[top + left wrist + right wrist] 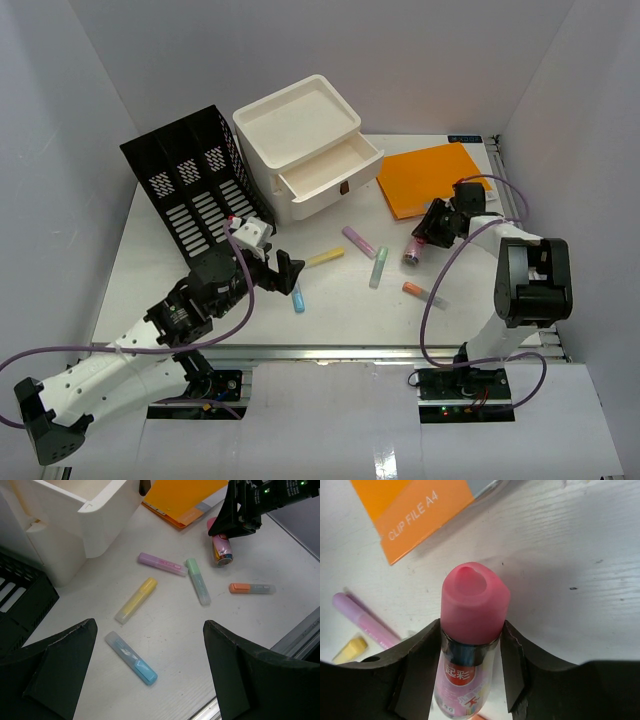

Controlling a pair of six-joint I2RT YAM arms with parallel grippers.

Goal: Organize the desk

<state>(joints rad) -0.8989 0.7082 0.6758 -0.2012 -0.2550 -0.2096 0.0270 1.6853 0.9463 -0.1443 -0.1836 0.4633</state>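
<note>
Pinching the pink-capped bottle (471, 600) in the right pincer (470, 642); left pincer (150, 667) wide, empty; next, lifting toward the drawer (335, 187).

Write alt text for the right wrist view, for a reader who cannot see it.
The right gripper grips a pink-capped glue bottle tilted over the white desk, one black finger against each side. An orange clip file lies at the upper left, with a purple highlighter and part of a yellow highlighter at the left edge.
</note>
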